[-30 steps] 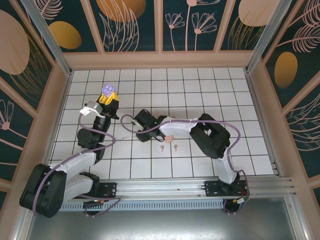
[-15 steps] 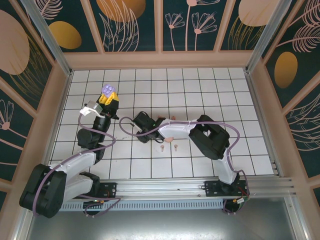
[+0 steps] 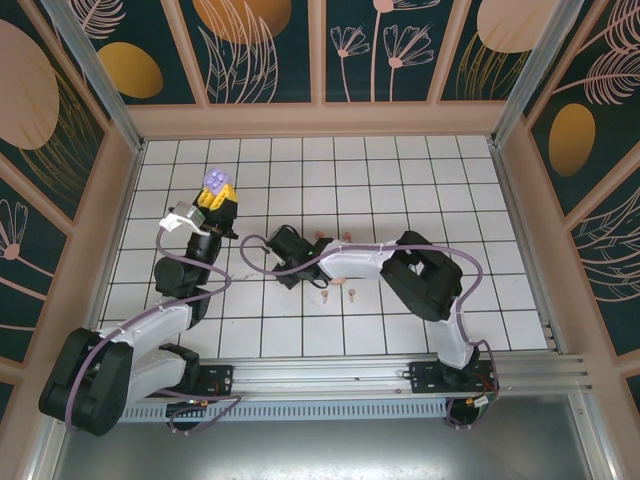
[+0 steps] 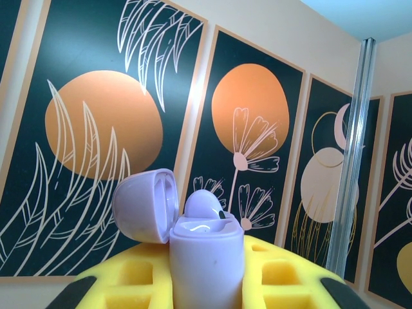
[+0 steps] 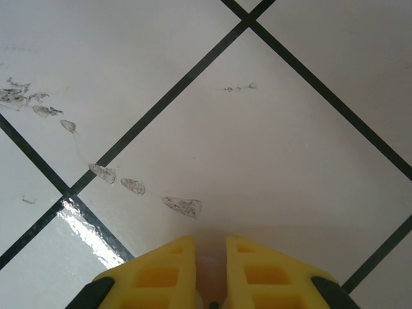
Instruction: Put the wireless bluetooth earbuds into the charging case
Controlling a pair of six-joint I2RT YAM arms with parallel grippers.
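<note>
yellow right fingers (image 5: 158, 277) tighter around pale-pink earbud (image 5: 209, 273)

No legible text, label, brand mark, number or sign is found in any view. The wall panels (image 3: 260, 50) carry drawn flowers, leaves and orange discs. The lilac charging case (image 4: 206, 257) presents a plain, unmarked surface.

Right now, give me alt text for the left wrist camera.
An open lilac earbud case with one earbud sitting inside is clamped in the yellow left tool. Behind it are dark wall panels with orange discs and pale flowers.
</note>
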